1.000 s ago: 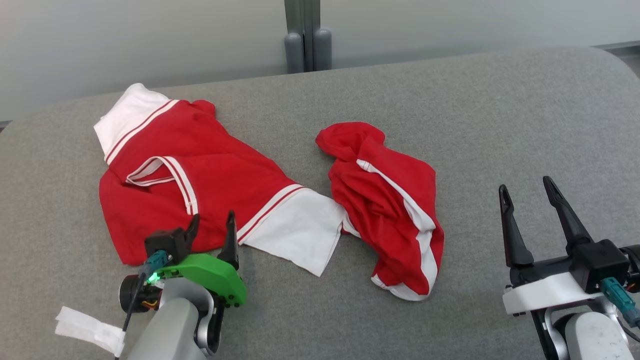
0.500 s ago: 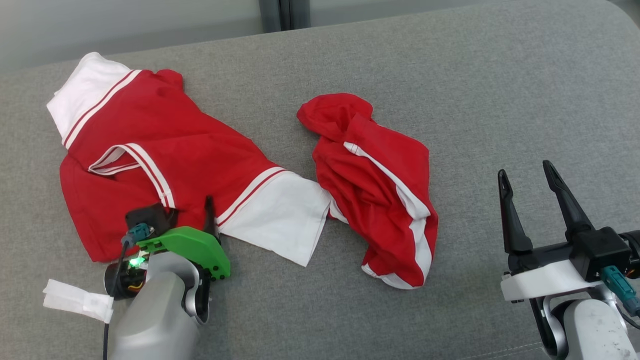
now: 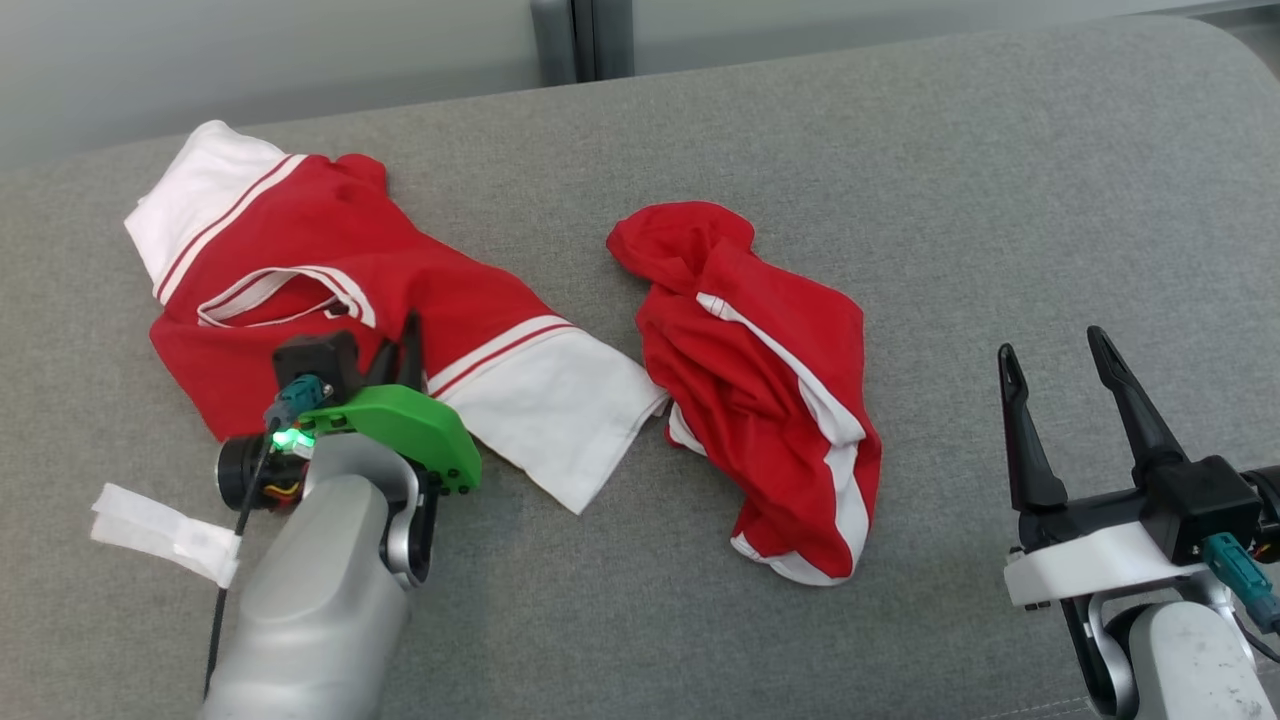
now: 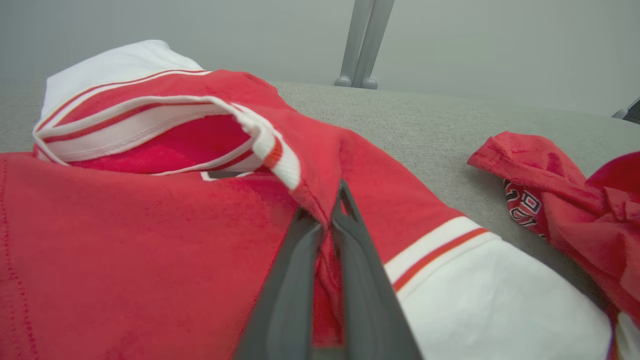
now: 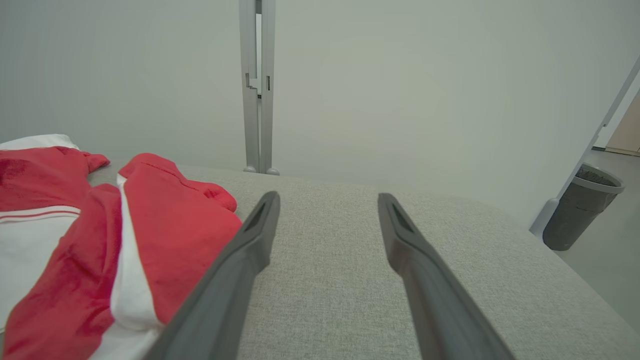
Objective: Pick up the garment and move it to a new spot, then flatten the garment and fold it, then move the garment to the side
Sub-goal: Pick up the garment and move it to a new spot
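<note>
Your left gripper (image 4: 330, 212) is pinching a raised ridge of red cloth on the jersey (image 3: 330, 270), just beside its white-trimmed collar (image 4: 150, 120) (the fingers are pressing together on the fold). The jersey is lying spread on the left part of the grey cushion (image 3: 950, 200), its white sleeve end just beside a crumpled red garment (image 3: 760, 390). Your right gripper (image 3: 1050, 350) is hovering over bare cushion at the right, fingers spread, gripping nothing.

Green-bracketed left end effector (image 3: 400, 335), silver forearm (image 3: 310, 600)
</note>
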You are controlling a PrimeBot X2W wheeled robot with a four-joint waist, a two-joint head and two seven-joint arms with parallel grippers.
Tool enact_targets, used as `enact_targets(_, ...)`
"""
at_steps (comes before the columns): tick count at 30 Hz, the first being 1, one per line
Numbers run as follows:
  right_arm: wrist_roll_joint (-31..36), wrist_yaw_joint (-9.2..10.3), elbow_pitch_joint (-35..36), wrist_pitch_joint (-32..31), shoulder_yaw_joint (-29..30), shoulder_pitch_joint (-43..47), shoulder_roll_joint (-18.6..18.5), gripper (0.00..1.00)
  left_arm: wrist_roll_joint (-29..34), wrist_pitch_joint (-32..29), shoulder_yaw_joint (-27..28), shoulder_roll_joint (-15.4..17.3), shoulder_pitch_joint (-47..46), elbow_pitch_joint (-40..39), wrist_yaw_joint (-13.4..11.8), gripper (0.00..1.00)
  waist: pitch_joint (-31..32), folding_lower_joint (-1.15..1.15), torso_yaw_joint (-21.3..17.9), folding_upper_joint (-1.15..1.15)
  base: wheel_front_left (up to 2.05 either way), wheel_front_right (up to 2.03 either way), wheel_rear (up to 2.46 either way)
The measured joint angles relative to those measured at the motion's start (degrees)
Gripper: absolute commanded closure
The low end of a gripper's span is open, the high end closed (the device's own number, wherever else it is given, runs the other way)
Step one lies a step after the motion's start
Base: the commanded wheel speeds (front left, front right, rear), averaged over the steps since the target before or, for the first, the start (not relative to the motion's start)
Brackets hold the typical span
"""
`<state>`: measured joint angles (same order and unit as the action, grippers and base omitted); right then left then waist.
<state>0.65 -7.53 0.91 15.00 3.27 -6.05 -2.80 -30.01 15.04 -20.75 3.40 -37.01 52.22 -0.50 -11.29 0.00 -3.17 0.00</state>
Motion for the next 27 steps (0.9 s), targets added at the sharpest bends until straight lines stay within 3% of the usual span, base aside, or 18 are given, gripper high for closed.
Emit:
enact_targets(8,-0.5,0.0,-0.2,0.0,0.3,0.8,0.0,0.0,4.3,0.0,2.4,7.7,-4.0,-7.6,-1.1,1.0,2.7,0.0,1.8,0.0,0.0,0.0,0.0)
enact_targets(14,-0.5,0.0,0.0,0.0,-0.1,0.9,0.0,0.0,6.8,-1.6,3.7,16.6,-12.4,-10.9,-1.9,1.0,2.7,0.0,2.6,0.0,0.0,0.0,0.0)
enact_targets(21,-0.1,0.0,0.2,0.0,-0.8,0.3,0.0,0.0,8.6,-5.7,6.2,26.3,-20.1,-10.6,-3.1,1.0,1.2,0.0,0.6,0.0,0.0,0.0,0.0)
enact_targets(27,0.9,0.0,1.1,0.0,-0.7,-0.5,0.0,0.0,8.3,-7.1,8.5,30.8,-22.1,-8.7,-4.6,1.0,-1.8,0.0,-1.2,0.0,0.0,0.0,0.0)
